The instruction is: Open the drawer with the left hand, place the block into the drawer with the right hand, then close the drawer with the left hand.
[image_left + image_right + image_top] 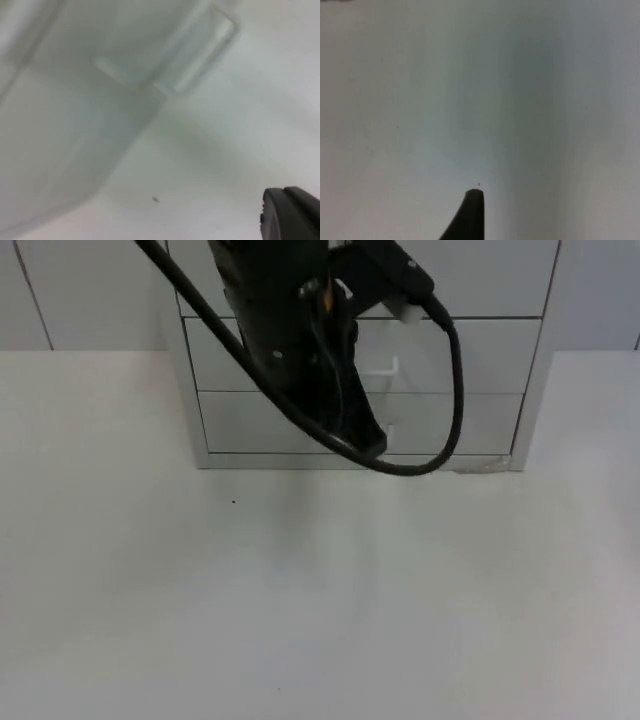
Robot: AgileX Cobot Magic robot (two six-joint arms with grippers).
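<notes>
White table top (320, 600), bare across its near expanse; one small dark speck (234, 502) toward the left. Far edge: pale grey drawer unit (480, 390), fronts flush and closed, clear handles (385, 368) at centre. Left gripper (368, 443) hangs low before the bottom drawer front, near its handle (192, 55); finger spread cannot be told. Right gripper: one black fingertip (470, 215) over plain table; spread likewise undetermined.
</notes>
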